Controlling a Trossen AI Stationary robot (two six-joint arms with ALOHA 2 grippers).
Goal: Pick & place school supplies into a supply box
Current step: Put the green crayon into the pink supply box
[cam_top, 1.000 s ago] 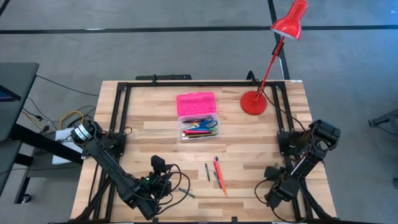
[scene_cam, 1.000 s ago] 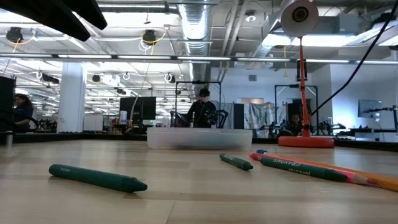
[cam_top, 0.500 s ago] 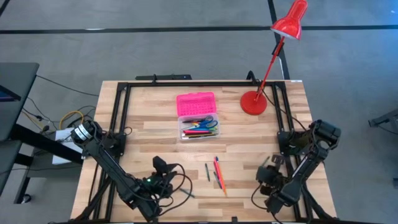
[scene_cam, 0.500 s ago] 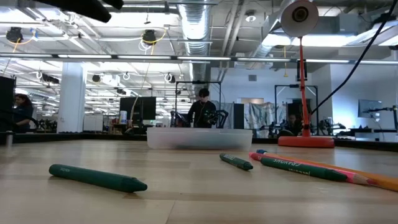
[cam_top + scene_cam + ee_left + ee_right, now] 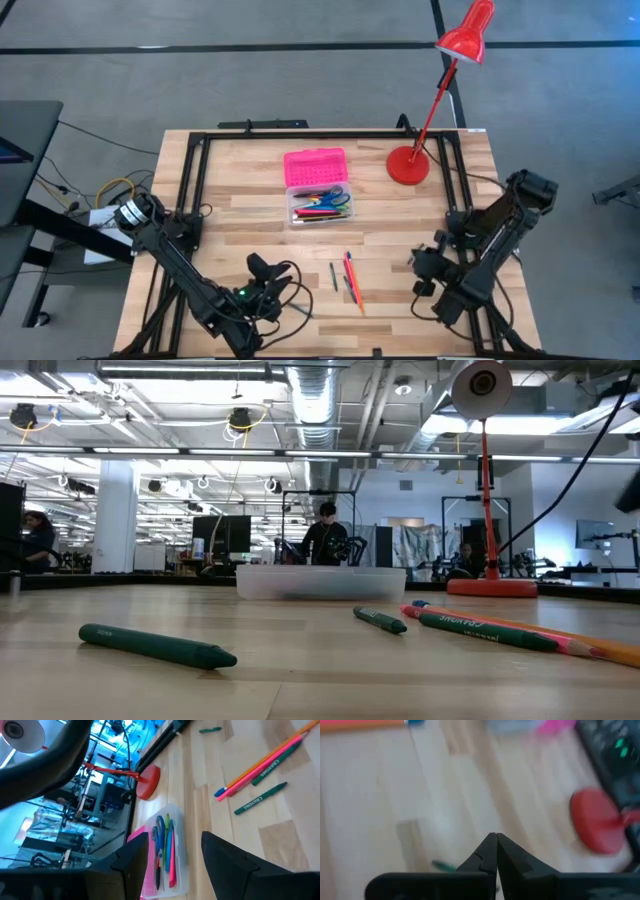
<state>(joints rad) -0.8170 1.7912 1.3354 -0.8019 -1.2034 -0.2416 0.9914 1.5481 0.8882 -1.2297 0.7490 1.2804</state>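
The supply box has a clear base (image 5: 320, 206) with pens and blue scissors inside, also in the left wrist view (image 5: 163, 851), and a pink lid (image 5: 316, 164) lying open behind it. Loose on the table: pink and orange pencils (image 5: 351, 279), two green crayons beside them (image 5: 334, 276), and another green crayon (image 5: 155, 644) near the front edge. My left gripper (image 5: 268, 272) is open and hovers left of the loose pencils. My right gripper (image 5: 424, 271) is shut and sits right of them; its wrist view shows the closed tips (image 5: 496, 838) over bare wood.
A red desk lamp stands with its round base (image 5: 407, 165) on the far right of the table, its stem leaning over the edge. Black frame rails run along the left, far and right edges. Bare wood lies between the two grippers and the box.
My right arm has raised its elbow and carried its gripper a little toward the table's left, closer to the loose pencils. My left arm has risen out of the top of the low view. The pencils, crayons and box have stayed where they were.
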